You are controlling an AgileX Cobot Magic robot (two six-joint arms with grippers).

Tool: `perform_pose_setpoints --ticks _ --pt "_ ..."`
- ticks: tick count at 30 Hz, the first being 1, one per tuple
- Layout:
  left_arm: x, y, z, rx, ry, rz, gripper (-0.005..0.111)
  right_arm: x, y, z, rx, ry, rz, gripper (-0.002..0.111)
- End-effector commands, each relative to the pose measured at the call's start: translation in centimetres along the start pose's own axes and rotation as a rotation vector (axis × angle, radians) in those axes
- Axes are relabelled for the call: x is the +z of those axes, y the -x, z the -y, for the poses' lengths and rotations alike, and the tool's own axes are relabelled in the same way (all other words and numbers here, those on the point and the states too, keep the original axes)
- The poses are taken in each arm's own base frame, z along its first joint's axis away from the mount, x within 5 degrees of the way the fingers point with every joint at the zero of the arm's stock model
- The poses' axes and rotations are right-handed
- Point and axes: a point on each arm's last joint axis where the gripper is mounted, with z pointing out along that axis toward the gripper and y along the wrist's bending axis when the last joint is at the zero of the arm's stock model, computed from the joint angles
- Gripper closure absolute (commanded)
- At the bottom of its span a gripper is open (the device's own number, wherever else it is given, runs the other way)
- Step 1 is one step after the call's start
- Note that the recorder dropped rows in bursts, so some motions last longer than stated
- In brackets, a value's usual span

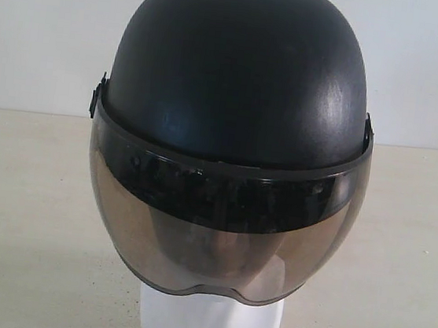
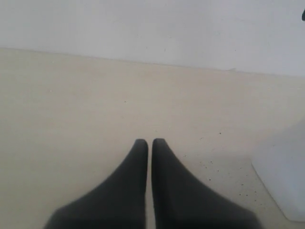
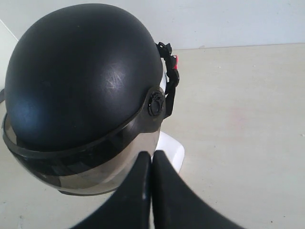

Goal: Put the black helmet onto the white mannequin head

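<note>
The black helmet [image 1: 242,64] sits on the white mannequin head [image 1: 209,321], its smoky visor [image 1: 220,227] covering the face; only the white neck base shows below. In the right wrist view the black helmet [image 3: 81,71] fills the left half of the frame, with the white neck base [image 3: 171,150] under it and a strap with a red tab [image 3: 175,61] at its side. My right gripper [image 3: 151,155] is shut and empty, close to the visor's rim but not holding it. My left gripper [image 2: 149,142] is shut and empty above bare table, the white base [image 2: 283,176] off to one side.
The beige table [image 1: 23,213] spreads to both sides of the head. A white wall [image 1: 37,24] stands behind it. Neither arm shows in the exterior view.
</note>
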Motion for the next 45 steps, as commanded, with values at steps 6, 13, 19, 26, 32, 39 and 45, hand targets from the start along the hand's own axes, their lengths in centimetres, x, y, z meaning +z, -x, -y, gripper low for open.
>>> perform_pose_setpoints --ticks 6,13,19,26,32,39,45 --pt "0.0 -0.2 0.2 -0.001 -0.022 -0.012 0.102 -0.1 0.0 0.0 -0.006 -0.002 0.007 0.108" --pt "0.0 -0.1 0.2 0.005 -0.022 -0.005 0.102 -0.1 0.0 0.0 -0.006 -0.002 0.007 0.108" --pt "0.0 -0.1 0.2 0.01 -0.021 -0.005 0.102 -0.1 0.0 0.0 -0.006 -0.002 0.007 0.108" --pt "0.0 -0.2 0.2 0.01 -0.02 -0.007 0.102 -0.1 0.0 0.0 -0.006 -0.002 0.007 0.108" --pt "0.0 -0.2 0.2 0.01 -0.02 -0.007 0.102 -0.1 0.0 0.0 -0.006 -0.002 0.007 0.108" --pt "0.0 -0.2 0.2 0.01 -0.02 -0.007 0.102 -0.1 0.0 0.0 -0.006 -0.002 0.007 0.108" --pt "0.0 -0.2 0.2 0.01 -0.02 -0.007 0.102 0.7 1.3 0.2 -0.037 0.005 0.173 0.108"
